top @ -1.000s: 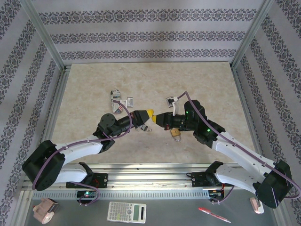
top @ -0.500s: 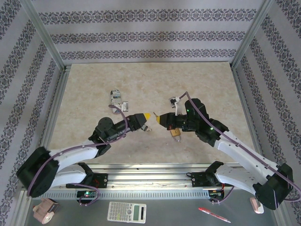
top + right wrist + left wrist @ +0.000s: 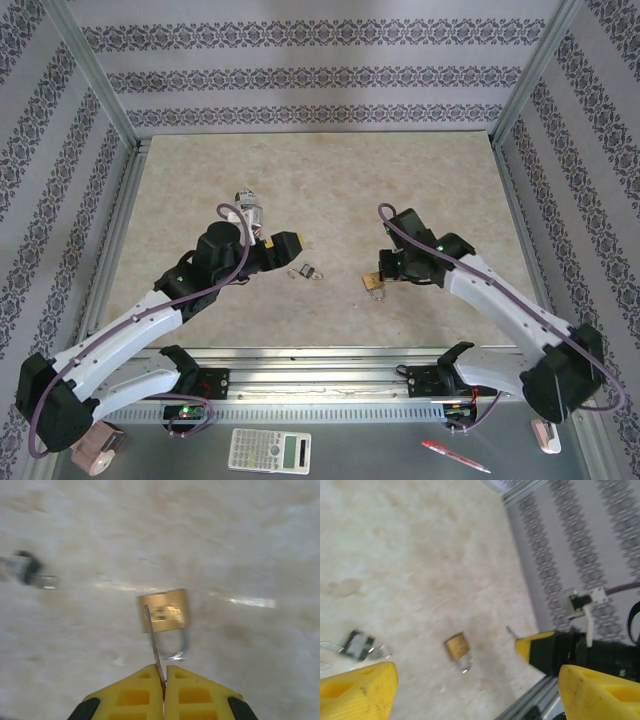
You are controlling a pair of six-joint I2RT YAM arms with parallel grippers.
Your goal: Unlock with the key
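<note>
Hanging with its yellow jaws spread wide and empty, the left gripper [image 3: 287, 243] sits left of the small dark-grey padlock [image 3: 305, 271]. Further right the brass padlock [image 3: 164, 611] lies flat, the stamp on its face too blurred to read. Close by it the right gripper [image 3: 164, 681] is pinched tight on the key [image 3: 154, 645], whose thin blade points at the brass body. Both padlocks lie on a pale marbled table [image 3: 450, 180] walled by grey damask-striped paper [image 3: 320, 80].
</note>
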